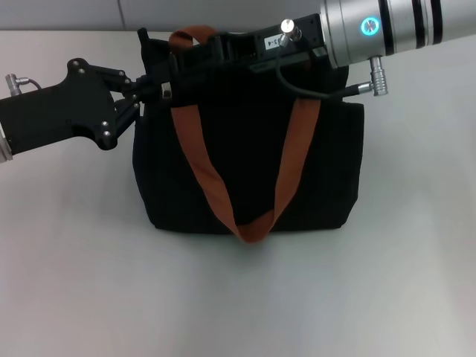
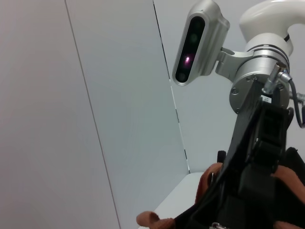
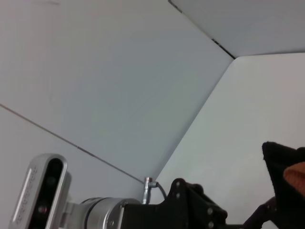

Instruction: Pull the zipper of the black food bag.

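Note:
The black food bag (image 1: 245,149) lies flat in the middle of the white table, its rust-orange handles (image 1: 202,167) running down its front. My left gripper (image 1: 160,91) comes in from the left and is shut on the bag's top left corner. My right gripper (image 1: 199,56) reaches from the upper right across the bag's top edge and ends close to the left one. The zipper is hidden under the two grippers. In the right wrist view a corner of the bag (image 3: 283,181) shows beside the left arm's black hand (image 3: 190,205).
The white table (image 1: 238,297) extends in front of the bag and to both sides. A pale wall (image 2: 95,95) rises behind it. The right arm's silver wrist (image 1: 387,26) and its cable (image 1: 312,88) hang over the bag's top right.

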Motion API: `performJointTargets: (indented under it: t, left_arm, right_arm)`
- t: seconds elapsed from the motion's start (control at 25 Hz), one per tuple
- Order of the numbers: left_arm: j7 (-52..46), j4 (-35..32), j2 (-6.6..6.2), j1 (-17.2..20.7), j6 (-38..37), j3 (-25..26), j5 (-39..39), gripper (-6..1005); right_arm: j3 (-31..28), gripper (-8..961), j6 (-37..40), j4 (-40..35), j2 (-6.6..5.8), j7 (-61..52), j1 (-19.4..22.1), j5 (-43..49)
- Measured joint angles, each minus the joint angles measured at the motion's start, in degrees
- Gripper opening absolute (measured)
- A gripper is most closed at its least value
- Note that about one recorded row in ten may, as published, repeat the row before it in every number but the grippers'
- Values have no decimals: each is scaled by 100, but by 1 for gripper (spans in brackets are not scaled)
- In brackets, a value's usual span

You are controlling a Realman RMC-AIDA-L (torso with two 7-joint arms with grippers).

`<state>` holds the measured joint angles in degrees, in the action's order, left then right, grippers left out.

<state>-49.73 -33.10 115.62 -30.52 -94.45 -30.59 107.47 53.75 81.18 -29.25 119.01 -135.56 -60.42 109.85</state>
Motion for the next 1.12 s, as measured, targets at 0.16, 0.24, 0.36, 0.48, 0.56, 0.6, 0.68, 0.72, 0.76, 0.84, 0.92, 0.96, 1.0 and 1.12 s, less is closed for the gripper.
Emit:
performJointTargets:
  t: [0.16, 0.24, 0.36, 0.48, 0.56, 0.6, 0.68, 0.72, 0.76, 0.84, 0.92, 0.96, 1.0, 1.12]
  left_arm:
    - [-49, -13, 4, -15, -67, -5, 9, 31]
    - [-83, -19, 4, -43, -98, -48, 22, 31]
    - [-150, -65, 15, -114, -112, -92, 30, 31]
    - [-207, -141, 47, -158, -115, -95, 46, 31]
    - [-219, -184, 63, -163, -119, -96, 47, 31]
    - [-222, -190, 67, -163, -121, -96, 46, 31]
    - [-227, -192, 68, -164, -127, -97, 42, 31]
    - [-230, -196, 68, -158, -132, -97, 31, 31]
    - [-230, -196, 68, -158, -132, -97, 31, 31]
    - [-230, -215, 68, -135, -139, -97, 27, 31]
    - [-230, -240, 67, -96, -162, -97, 21, 31]
    - [-230, -240, 67, -96, -162, -97, 21, 31]
    - [-230, -242, 65, -79, -182, -97, 21, 31]
    - [-208, -242, 56, -43, -243, -97, 25, 31]
  right_arm:
    - [83, 527, -131, 21, 18, -2, -17, -12]
    - [116, 530, -177, 22, 28, -3, -21, -22]
    - [126, 506, -204, 24, 42, -4, -44, -25]
    - [126, 482, -205, 25, 45, -5, -45, -31]
    - [126, 466, -205, 25, 46, -5, -39, -35]
    - [126, 458, -205, 25, 45, -5, -31, -38]
    - [126, 442, -206, 25, 46, -5, -10, -40]
    - [126, 434, -205, 25, 45, -5, 5, -42]
    - [126, 426, -205, 25, 45, -5, 5, -42]
    - [127, 410, -198, 25, 41, -5, 15, -42]
    - [127, 394, -187, 23, 40, 17, 35, -42]
    - [127, 386, -186, 20, 39, 19, 42, -42]
    - [127, 378, -186, 20, 39, 19, 42, -42]
    - [127, 354, -187, 8, 38, 25, 60, -42]
